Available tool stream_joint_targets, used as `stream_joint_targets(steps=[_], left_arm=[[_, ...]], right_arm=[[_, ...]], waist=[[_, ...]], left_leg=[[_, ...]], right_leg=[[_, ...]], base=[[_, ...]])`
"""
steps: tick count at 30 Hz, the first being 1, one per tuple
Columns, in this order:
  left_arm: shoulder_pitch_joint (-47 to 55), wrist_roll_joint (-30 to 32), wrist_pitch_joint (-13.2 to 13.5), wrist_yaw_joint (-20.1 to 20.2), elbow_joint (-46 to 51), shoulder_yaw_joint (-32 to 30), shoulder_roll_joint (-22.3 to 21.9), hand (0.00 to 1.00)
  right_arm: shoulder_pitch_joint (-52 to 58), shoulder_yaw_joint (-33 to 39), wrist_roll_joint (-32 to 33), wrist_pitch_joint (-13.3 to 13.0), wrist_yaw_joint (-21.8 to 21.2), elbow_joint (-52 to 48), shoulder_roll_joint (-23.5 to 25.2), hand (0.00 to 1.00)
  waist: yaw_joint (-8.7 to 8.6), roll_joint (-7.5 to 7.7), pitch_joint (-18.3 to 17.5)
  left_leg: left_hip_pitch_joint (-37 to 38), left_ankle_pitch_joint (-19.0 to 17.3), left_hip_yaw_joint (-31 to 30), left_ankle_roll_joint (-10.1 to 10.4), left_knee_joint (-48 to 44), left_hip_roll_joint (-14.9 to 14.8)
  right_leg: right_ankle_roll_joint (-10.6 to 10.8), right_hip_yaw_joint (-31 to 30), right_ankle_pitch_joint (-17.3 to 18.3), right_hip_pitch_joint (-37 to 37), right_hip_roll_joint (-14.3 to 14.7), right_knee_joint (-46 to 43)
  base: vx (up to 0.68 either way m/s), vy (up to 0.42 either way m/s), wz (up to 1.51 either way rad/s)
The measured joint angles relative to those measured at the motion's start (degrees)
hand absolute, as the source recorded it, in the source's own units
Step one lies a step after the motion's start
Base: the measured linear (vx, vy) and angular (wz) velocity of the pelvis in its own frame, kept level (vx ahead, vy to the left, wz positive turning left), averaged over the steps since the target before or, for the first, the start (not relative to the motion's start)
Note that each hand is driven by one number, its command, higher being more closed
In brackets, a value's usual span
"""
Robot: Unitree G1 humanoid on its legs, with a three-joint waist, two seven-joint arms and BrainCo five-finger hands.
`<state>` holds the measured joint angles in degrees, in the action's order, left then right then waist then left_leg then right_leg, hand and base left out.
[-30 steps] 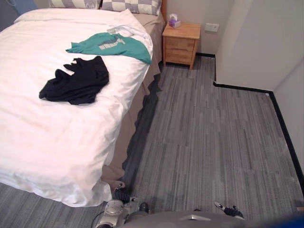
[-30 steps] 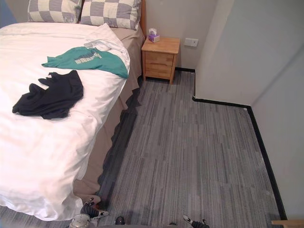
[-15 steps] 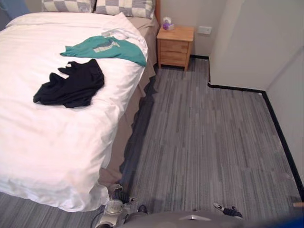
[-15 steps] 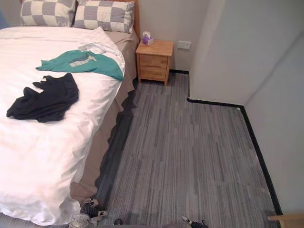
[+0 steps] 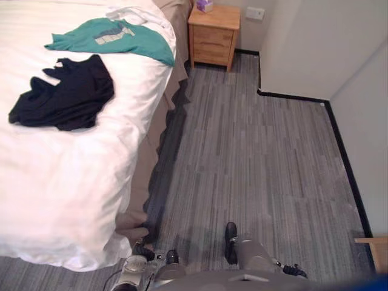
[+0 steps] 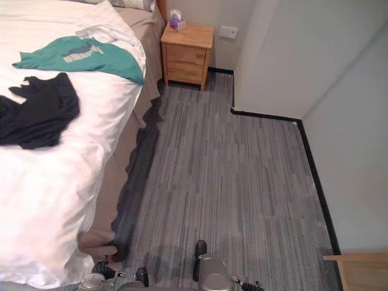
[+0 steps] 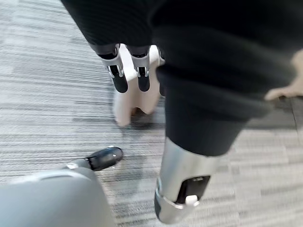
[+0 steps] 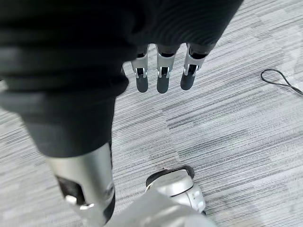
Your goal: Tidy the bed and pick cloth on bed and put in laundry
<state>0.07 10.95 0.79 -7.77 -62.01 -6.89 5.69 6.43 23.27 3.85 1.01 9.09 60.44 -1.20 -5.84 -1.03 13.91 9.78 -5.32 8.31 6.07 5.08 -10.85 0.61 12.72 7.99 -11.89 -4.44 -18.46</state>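
A black cloth (image 5: 63, 94) lies crumpled on the white duvet of the bed (image 5: 54, 182), near its right side. Further up the bed a teal T-shirt (image 5: 112, 39) lies spread out, with a white cloth (image 5: 130, 13) just beyond it. My left hand (image 7: 117, 68) hangs low over the grey carpet by the bed's beige skirt, fingers straight and empty. The right hand (image 8: 161, 71) also hangs above the carpet, straight-fingered and holding nothing. Both hands are well short of the clothes.
A wooden nightstand (image 5: 213, 35) with a tissue box (image 5: 205, 5) stands beside the bed's head. A white wall corner (image 5: 303, 42) with black skirting juts in on the right. Grey striped carpet (image 5: 254, 157) runs along the bed. A wooden edge (image 5: 373, 248) shows at lower right.
The whole picture has shifted: the camera has moved, and the bed and nightstand now sit higher and further left. The clothes lie as before.
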Motion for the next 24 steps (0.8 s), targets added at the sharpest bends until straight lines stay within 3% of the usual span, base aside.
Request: stream_joint_targets(steps=[1,3,5,6,7,8,9,11,14,16,17,18,19,20,22,23,24], left_arm=[[0.13,0.52,0.26,0.42,0.01,-0.01,-0.82,0.00],[0.90,1.07,0.70,0.41,0.19,-0.15,-0.77,0.00],[2.47,1.03,0.89,0.50,2.72,-1.88,-1.01,0.00],[4.01,1.00,0.96,0.52,4.84,-3.08,-1.19,0.00],[4.10,0.96,0.97,0.51,5.66,-3.46,-1.22,0.00],[4.81,0.72,0.88,0.48,6.46,-3.66,-1.27,0.00],[4.47,-0.53,0.83,0.71,7.16,-3.63,-1.38,0.00],[3.59,-1.49,0.82,1.16,8.68,-3.87,-1.72,0.00],[0.90,-3.63,1.26,0.47,10.85,-4.34,-3.01,0.00],[0.86,-3.68,1.25,0.17,10.91,-4.39,-3.78,0.00],[0.61,-3.68,1.26,0.02,11.05,-4.35,-4.62,0.00],[1.51,-3.69,1.28,-0.04,10.95,-4.23,-5.40,0.00],[1.51,-4.56,1.44,0.09,11.02,-4.51,-5.35,0.00],[0.25,-4.83,1.44,-0.27,11.02,-4.42,-5.19,0.00],[-0.95,-4.83,1.78,-0.23,10.67,-4.37,-5.06,0.00],[-1.22,-4.83,1.83,-0.13,8.97,-4.37,-4.35,0.00],[-0.37,-5.63,1.85,0.07,7.64,-4.88,-4.45,0.00]], right_arm=[[0.17,1.25,0.01,0.09,0.04,-0.16,-0.40,0.00],[0.33,1.68,0.00,0.08,0.08,-0.42,-0.07,0.00],[0.94,1.94,0.00,0.01,0.07,-1.79,0.23,0.00],[1.06,1.73,-0.01,0.01,0.06,-2.63,0.00,0.00],[1.07,1.23,-0.04,0.01,0.12,-3.08,-0.26,0.00],[0.89,-0.62,-0.05,-0.08,0.15,-3.93,-1.16,0.00],[0.08,-1.55,-0.48,0.00,0.23,-4.48,-1.71,0.00],[-1.57,-1.93,-0.46,0.05,0.19,-5.83,-1.50,0.00],[-4.53,-2.36,-0.69,0.68,0.10,-5.84,0.26,0.00],[-5.10,-2.46,-0.71,0.76,0.03,-6.19,1.81,0.00],[-4.82,-2.44,-0.83,0.75,0.04,-6.44,2.34,0.00],[-4.69,-2.58,-1.45,0.73,0.01,-6.64,2.39,0.00],[-4.53,-2.51,-2.01,0.75,0.01,-6.07,2.36,0.00],[-4.96,-3.19,-2.55,0.96,-0.08,-5.20,2.95,0.00],[-6.61,-3.16,-2.74,0.98,-0.08,-3.47,3.07,0.00],[-7.04,-2.98,-2.91,1.04,-0.11,-2.61,3.01,0.00],[-7.14,-2.25,-2.97,1.04,-0.23,-2.12,3.01,0.00]], waist=[[-0.01,-1.41,-0.38],[-0.09,-1.40,-0.57],[-0.52,-1.60,-0.70],[-0.47,-2.21,-0.96],[-0.24,-2.66,-1.19],[0.67,-3.29,-1.34],[1.01,-3.44,-1.39],[2.23,-3.46,-1.40],[4.11,-2.54,-0.90],[5.25,-1.40,-0.53],[5.62,-0.98,-0.78],[6.12,-1.74,-0.98],[6.69,-1.44,-1.03],[6.12,0.85,-1.88],[5.98,0.82,-1.89],[6.12,1.03,-1.93],[6.28,0.99,-1.94]], left_leg=[[0.21,-1.34,0.78,0.37,-2.49,-1.54],[-0.62,-1.58,2.30,0.70,-8.28,-2.49],[-5.13,-2.42,2.15,1.42,-23.59,-4.66],[-9.17,-1.29,1.54,0.48,-35.61,-6.72],[-11.19,0.74,0.62,0.35,-41.33,-7.68],[-15.46,4.55,-0.87,0.70,-51.89,-9.13],[-18.80,2.38,-0.96,1.00,-59.68,-9.27],[-23.34,-2.29,0.29,0.32,-64.37,-6.87],[-29.17,-7.34,4.78,-1.50,-56.37,-2.44],[-29.99,-7.14,8.05,-2.55,-44.08,0.83],[-30.86,-3.63,8.87,-4.14,-33.84,2.81],[-31.00,4.31,9.13,-7.01,-23.49,4.20],[-30.45,7.10,8.56,-8.63,-23.43,5.22],[-30.44,6.54,9.49,-9.96,-23.28,7.63],[-32.03,5.42,9.19,-11.31,-26.09,7.49],[-32.08,4.57,8.81,-12.44,-28.76,7.44],[-32.01,3.58,9.21,-12.72,-34.16,6.69]], right_leg=[[-1.06,0.14,2.82,0.12,1.53,-1.84],[-1.91,0.33,4.56,1.71,2.27,-1.67],[-2.33,0.18,5.92,6.42,3.25,0.98],[-3.40,-0.51,5.97,9.25,4.51,2.67],[-4.07,-0.94,6.21,10.61,5.12,3.37],[-5.30,-2.78,6.52,13.64,6.04,4.80],[-5.59,-4.62,6.66,16.09,6.04,6.45],[-5.95,-7.52,6.89,19.62,4.90,9.40],[-5.84,-9.78,6.94,24.40,2.04,12.96],[-4.02,-9.37,7.52,27.41,-0.55,12.98],[-1.34,-8.58,8.43,29.11,-1.75,12.98],[0.85,-8.15,9.71,31.19,-1.94,12.96],[2.08,-8.07,10.50,32.27,-2.83,12.90],[2.99,-6.68,8.99,31.53,-4.83,11.89],[2.39,-8.14,5.03,30.63,-3.88,13.83],[2.35,-9.10,0.99,31.42,-3.28,15.62],[3.52,-9.80,-5.20,33.36,-3.61,14.83]], base=[[0.40,-0.246,-0.15],[0.38,-0.217,-0.10],[0.34,-0.190,-0.08],[0.20,-0.122,-0.31],[0.21,-0.138,-0.66],[0.18,-0.078,-0.77],[0.14,-0.027,-0.75],[0.09,0.082,-0.64],[0.38,0.116,-0.67],[0.49,0.142,-0.50],[0.56,0.211,-0.38],[0.59,0.245,-0.36],[0.60,0.210,0.13],[0.52,0.153,0.31],[0.41,0.129,0.28],[0.35,0.132,0.04],[0.32,0.136,-0.03]])
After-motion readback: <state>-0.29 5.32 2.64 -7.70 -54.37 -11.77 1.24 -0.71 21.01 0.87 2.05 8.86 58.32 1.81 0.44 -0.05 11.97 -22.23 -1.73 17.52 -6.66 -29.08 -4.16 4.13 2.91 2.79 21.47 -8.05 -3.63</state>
